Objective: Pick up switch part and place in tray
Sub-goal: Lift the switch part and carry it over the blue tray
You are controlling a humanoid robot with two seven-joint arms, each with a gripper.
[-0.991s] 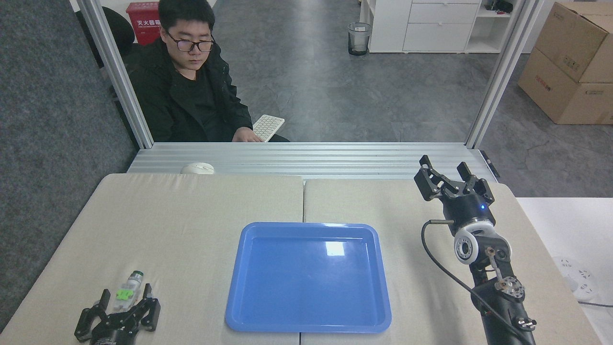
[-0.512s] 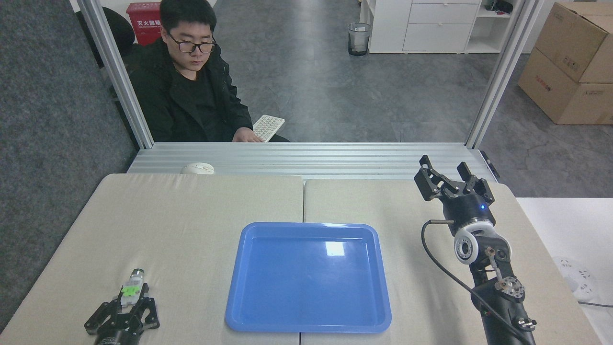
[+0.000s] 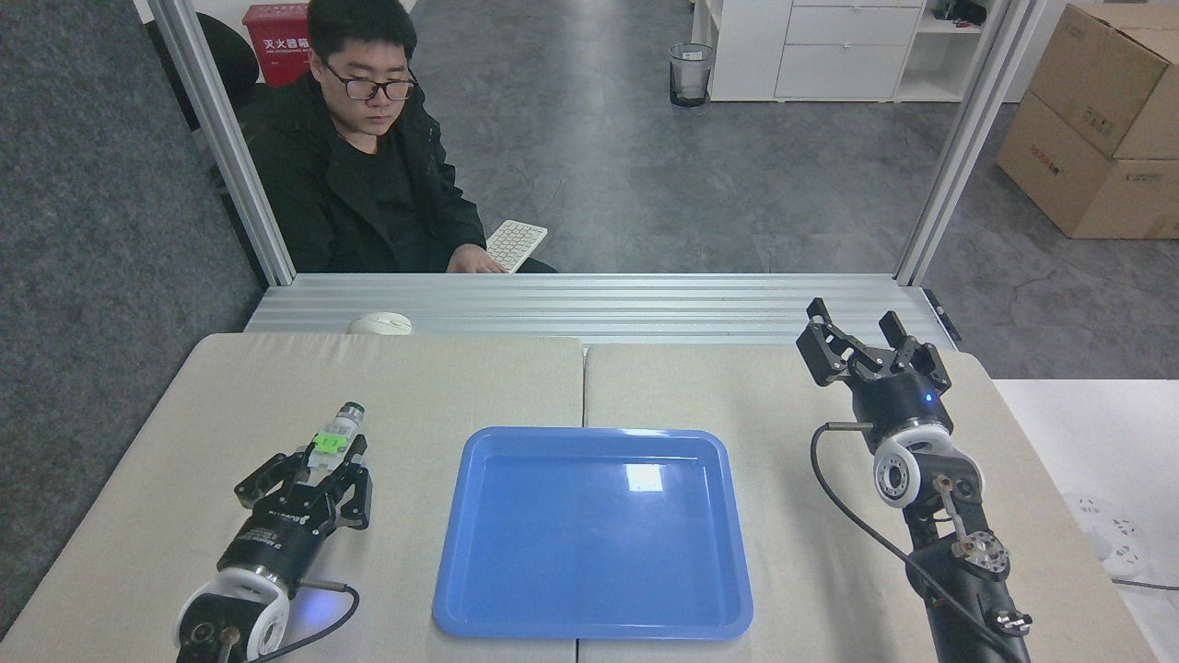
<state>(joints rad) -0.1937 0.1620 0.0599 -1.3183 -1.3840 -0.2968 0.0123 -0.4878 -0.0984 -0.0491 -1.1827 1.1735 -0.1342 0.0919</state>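
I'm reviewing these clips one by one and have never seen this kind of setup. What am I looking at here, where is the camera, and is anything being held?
The single picture comes from the robot's own head, looking forward and down at a padded beige table. The two black arms are the robot's. Its left tool is shut on the switch part, a small whitish piece with a green middle whose silvery end sticks out beyond the fingers. The right tool is open and holds nothing. A blue tray lies empty between the arms; the part belongs there. Beyond the table are a white mouse and a seated person with a keyboard.
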